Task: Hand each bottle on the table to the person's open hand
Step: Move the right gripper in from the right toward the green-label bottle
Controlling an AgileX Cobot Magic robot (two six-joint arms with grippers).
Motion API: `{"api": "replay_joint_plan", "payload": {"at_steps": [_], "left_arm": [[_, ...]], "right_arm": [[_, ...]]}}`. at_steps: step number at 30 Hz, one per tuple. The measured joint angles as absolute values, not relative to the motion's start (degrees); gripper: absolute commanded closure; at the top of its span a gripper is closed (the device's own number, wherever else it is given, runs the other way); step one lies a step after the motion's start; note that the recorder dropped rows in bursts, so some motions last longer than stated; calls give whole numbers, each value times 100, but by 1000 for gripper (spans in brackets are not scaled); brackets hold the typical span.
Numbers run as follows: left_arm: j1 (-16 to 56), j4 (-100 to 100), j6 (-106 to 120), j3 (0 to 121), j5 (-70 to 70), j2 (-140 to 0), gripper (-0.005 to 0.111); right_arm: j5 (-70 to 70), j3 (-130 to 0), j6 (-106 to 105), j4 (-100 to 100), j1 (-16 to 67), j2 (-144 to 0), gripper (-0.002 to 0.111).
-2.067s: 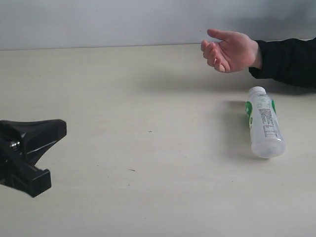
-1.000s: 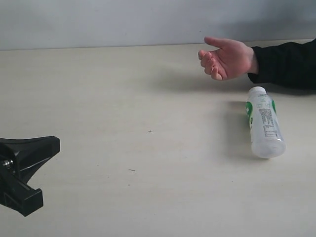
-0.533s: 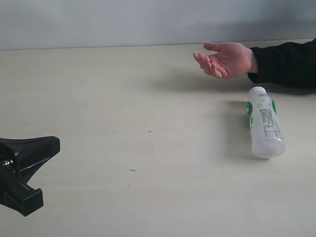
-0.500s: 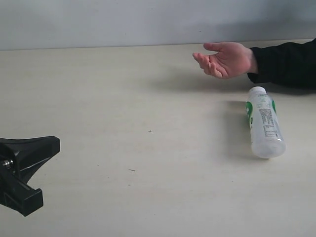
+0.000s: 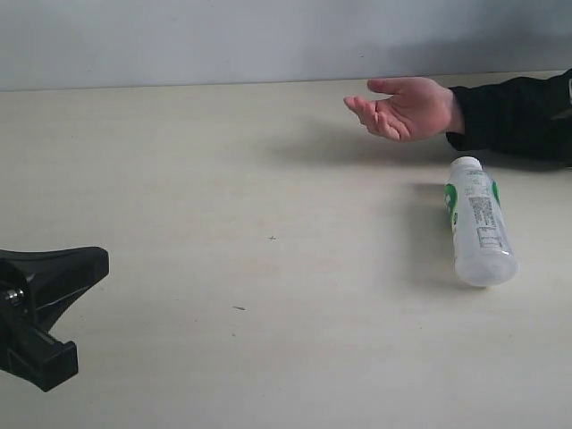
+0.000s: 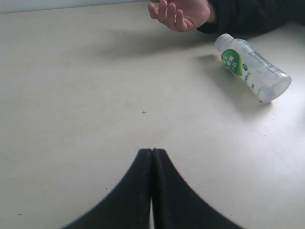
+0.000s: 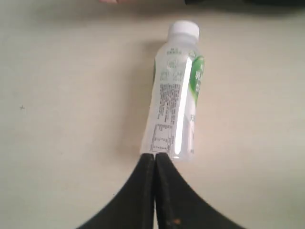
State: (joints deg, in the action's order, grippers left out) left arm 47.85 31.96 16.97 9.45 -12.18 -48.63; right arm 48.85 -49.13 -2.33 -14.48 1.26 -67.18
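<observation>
One milky-white bottle with a green-white label (image 5: 477,220) lies on its side on the pale table (image 5: 268,179), cap toward the person's open hand (image 5: 402,107); the other bottles are out of view. The same bottle (image 6: 251,68) (image 7: 176,100) shows in both wrist views. My left gripper (image 5: 89,261) rests shut and empty at the table's left side, far from the bottle. In its wrist view the left gripper (image 6: 152,151) has both fingers pressed together. My right gripper (image 7: 155,157) is shut with nothing held, its tips well above the table; it does not show in the exterior view.
The person's black sleeve (image 5: 518,112) lies along the table's far right edge, just behind the bottle. A pale wall (image 5: 268,36) runs behind the table. A few tiny dark specks (image 5: 272,238) mark the tabletop.
The person's hand has uncurled from half-closed to flat and palm-up, reaching a little further left. My left gripper dropped lower at first, then stayed still. The bottle has not moved.
</observation>
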Motion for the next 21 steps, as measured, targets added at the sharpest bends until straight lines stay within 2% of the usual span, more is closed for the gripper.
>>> {"api": "replay_joint_plan", "payload": {"at_steps": [9,12,16,21], "left_arm": [[4785,3196,1697,945,-1218,-4863,107],[4785,3196,1697,945,-1218,-4863,107],[4785,3196,1697,945,-1218,-4863,107],[4785,3196,1697,945,-1207,-4863,107]], "right_arm": [[4924,-4957,-275,-1409,126,-7371,108],[4807,-4957,-298,-1397,126,-7375,103],[4755,-4982,-354,-1397,126,-7375,88],[4741,-4982,-433,-1411,126,-7375,61]]}}
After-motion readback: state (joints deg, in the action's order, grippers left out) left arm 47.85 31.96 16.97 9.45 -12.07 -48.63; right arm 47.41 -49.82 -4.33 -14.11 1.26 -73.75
